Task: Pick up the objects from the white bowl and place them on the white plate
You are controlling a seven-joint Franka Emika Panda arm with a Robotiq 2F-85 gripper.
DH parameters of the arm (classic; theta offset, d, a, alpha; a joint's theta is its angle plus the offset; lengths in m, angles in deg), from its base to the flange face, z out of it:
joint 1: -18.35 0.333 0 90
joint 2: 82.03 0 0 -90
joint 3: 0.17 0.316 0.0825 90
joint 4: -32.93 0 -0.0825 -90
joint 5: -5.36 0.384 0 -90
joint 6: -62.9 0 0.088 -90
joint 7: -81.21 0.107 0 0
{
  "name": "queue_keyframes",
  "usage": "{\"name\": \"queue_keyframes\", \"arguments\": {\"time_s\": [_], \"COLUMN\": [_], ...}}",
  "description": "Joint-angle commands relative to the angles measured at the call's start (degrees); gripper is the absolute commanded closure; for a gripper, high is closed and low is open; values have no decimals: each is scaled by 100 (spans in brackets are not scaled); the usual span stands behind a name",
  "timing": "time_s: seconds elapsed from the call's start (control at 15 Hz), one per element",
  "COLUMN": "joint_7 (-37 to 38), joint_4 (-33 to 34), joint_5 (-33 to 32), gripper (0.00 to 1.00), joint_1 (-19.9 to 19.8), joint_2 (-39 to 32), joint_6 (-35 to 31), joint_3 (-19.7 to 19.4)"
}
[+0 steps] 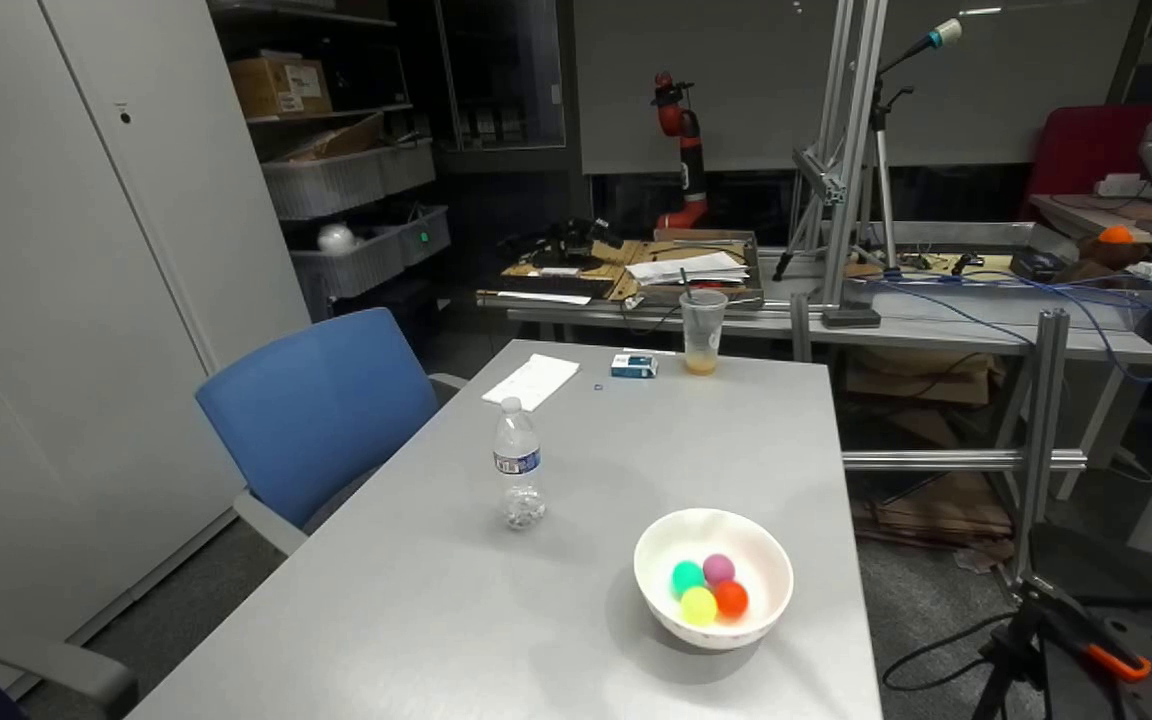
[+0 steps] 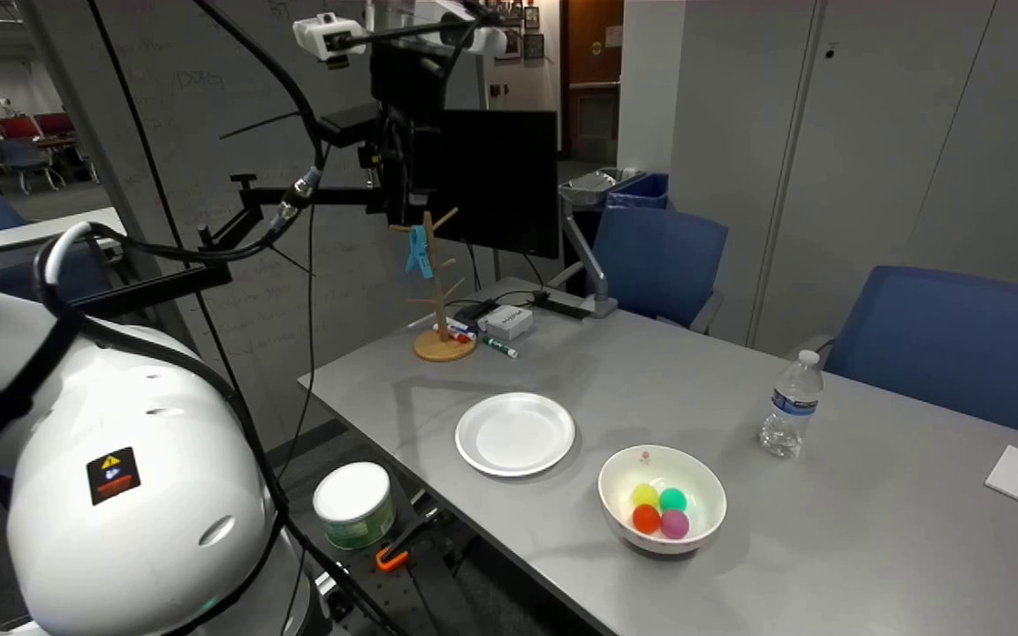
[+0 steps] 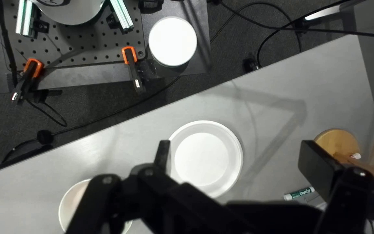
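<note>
Obstructing the wrist view, the tool (image 3: 234,156) partly hides the white bowl (image 3: 69,202).

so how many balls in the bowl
4 in the bowl. In an exterior view: yellow ball upper left, green ball upper right, red ball lower left, purple ball lower right.

The white bowl (image 1: 711,530) looks smooth and lightly glossy; the balls (image 1: 731,599) look like smooth plastic. The white plate (image 2: 515,435) is smooth, though paper or plastic cannot be told. The water bottle (image 1: 519,465) is clear, shiny plastic. The counter (image 1: 416,600) has a smooth satin sheen. Pale wood makes the peg stand (image 2: 444,346), cloth the chair back (image 1: 321,400); the end effector (image 3: 235,157) has a matt finish.
</note>
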Motion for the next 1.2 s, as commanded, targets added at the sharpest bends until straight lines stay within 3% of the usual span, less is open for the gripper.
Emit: {"name": "queue_keyframes", "arguments": {"time_s": [0.0,0.33,0.4,0.6,0.93,1.13], "joint_7": [255,552,382,420,493,599], "joint_4": [1411,3023,2195,2743,2864,2289], "joint_5": [-221,-814,-634,-732,-869,-1175], "gripper": [0,0,0,0,0,0], "joint_1": [-219,-506,-363,-461,-479,-577], "joint_2": [-757,-1549,-1036,-1395,-1578,-1590], "joint_6": [432,545,155,309,268,-161], "joint_3": [84,-36,-19,-95,-28,-29]}}
